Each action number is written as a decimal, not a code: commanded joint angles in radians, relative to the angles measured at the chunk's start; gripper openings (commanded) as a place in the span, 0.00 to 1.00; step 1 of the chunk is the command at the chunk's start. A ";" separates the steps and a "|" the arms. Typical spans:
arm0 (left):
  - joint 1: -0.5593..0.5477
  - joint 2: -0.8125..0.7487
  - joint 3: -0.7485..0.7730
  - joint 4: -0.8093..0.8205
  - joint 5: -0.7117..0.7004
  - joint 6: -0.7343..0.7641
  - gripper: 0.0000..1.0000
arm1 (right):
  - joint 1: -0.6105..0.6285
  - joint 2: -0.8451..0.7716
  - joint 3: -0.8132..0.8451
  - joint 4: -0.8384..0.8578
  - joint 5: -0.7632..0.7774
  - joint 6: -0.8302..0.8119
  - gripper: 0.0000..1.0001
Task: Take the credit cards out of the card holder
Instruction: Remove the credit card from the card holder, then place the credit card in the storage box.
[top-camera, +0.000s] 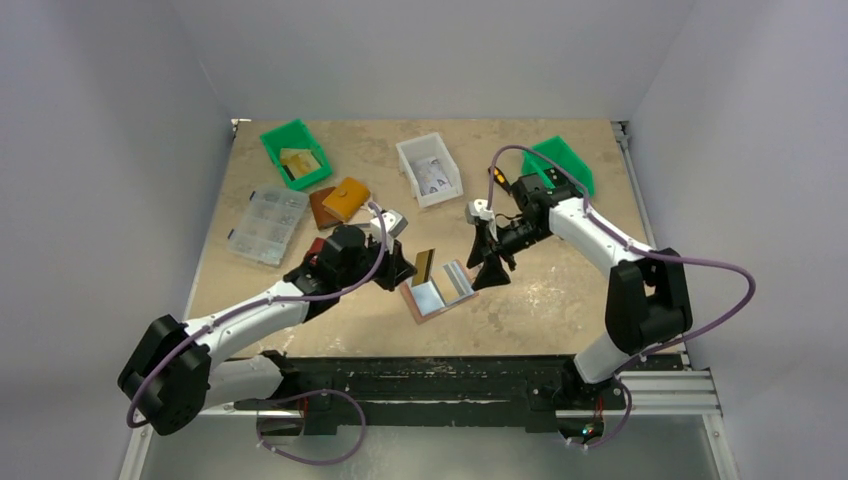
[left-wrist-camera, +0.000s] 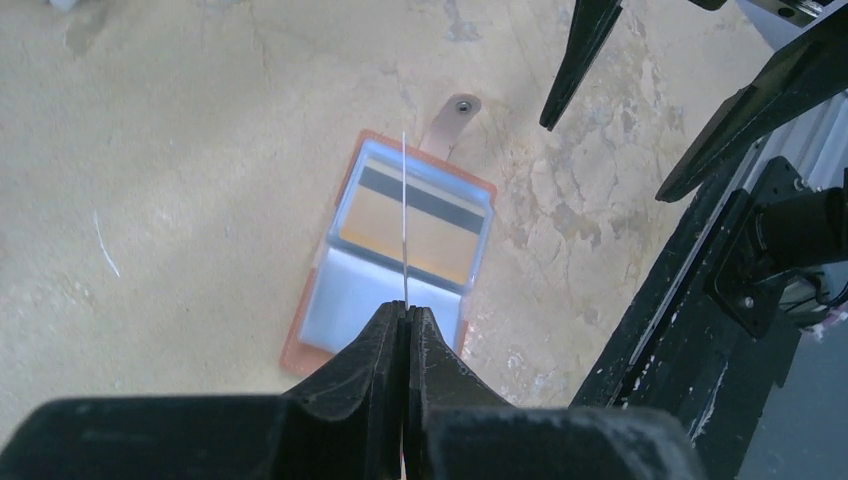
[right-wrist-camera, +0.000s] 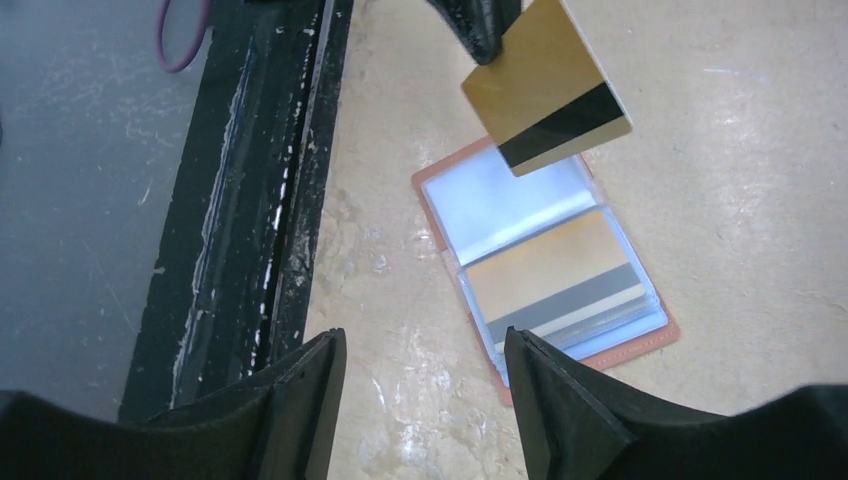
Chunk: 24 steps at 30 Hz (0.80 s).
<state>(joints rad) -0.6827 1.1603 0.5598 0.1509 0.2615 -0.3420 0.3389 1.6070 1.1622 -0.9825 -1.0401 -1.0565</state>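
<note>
- The left gripper (left-wrist-camera: 405, 312) was pinched fully shut on one end of a tan-gold card (right-wrist-camera: 545, 95) with a black stripe, holding it in the air just above the card holder (top-camera: 440, 297)
- The right gripper (right-wrist-camera: 422, 345) had its jaws wide apart with nothing between them, hovering over the card holder
- The card holder lay open and flat on the table (top-camera: 560, 290) between the two grippers; a second gold card (right-wrist-camera: 555, 270) with a dark stripe sat inside a clear sleeve (right-wrist-camera: 500, 200), and paler card edges seemed to show beneath it
- Risk: the hold on the lifted card was thin and near one end, so a quick swing could twist it loose and drop it back onto the sleeves
- Risk: nothing pinned the card holder down, so tugging the next card from its sleeve might drag, lift or fold the whole thing
- Risk: the two grippers were near each other and could knock together over the card holder
- No brand, label or readable writing showed on the cards or the card holder
</note>
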 joint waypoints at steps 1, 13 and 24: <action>0.002 0.032 0.088 -0.076 0.081 0.171 0.00 | -0.005 -0.052 -0.039 -0.044 -0.083 -0.207 0.69; -0.048 0.102 0.161 -0.073 0.136 0.229 0.00 | -0.003 0.005 0.084 -0.023 -0.142 -0.309 0.78; -0.077 0.146 0.177 0.008 0.203 0.189 0.00 | 0.048 0.078 0.069 -0.009 -0.147 -0.314 0.74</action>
<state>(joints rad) -0.7525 1.2980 0.7010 0.0723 0.4145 -0.1390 0.3580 1.7065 1.2373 -1.0267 -1.1706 -1.4014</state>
